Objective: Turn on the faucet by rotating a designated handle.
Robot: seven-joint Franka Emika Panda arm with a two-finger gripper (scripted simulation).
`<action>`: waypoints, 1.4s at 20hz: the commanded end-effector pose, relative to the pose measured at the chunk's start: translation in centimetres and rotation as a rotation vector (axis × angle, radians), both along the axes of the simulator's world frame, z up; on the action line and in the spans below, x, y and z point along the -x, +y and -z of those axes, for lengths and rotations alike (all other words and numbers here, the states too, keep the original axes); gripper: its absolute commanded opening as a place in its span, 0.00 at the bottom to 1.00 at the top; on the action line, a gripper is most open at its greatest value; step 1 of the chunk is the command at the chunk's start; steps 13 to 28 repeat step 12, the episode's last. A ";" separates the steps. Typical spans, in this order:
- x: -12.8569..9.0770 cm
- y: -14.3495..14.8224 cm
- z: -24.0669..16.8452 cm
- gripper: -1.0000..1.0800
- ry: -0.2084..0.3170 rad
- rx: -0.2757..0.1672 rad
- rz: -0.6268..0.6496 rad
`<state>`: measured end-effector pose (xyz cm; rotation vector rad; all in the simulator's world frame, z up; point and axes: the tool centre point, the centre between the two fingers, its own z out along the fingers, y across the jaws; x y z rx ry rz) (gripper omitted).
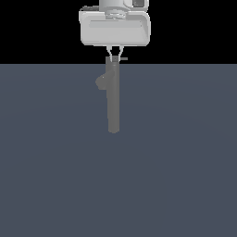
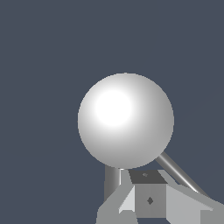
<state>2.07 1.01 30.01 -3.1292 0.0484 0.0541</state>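
One end effector [image 1: 115, 51] directly above faucet [image 1: 113, 97], handle [image 1: 123, 59] beside fingertips

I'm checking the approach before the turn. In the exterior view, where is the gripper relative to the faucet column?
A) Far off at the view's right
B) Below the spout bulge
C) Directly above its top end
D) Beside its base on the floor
C: the gripper hangs straight over the faucet, fingertips at its top, next to the handle.
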 end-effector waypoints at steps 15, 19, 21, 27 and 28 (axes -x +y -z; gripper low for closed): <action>-4.7 -4.9 0.0 0.00 -0.034 0.013 0.049; -4.7 -4.9 0.0 0.00 -0.034 0.013 0.049; -4.7 -4.9 0.0 0.00 -0.034 0.013 0.049; -4.7 -4.9 0.0 0.00 -0.034 0.013 0.049; -4.7 -4.9 0.0 0.00 -0.034 0.013 0.049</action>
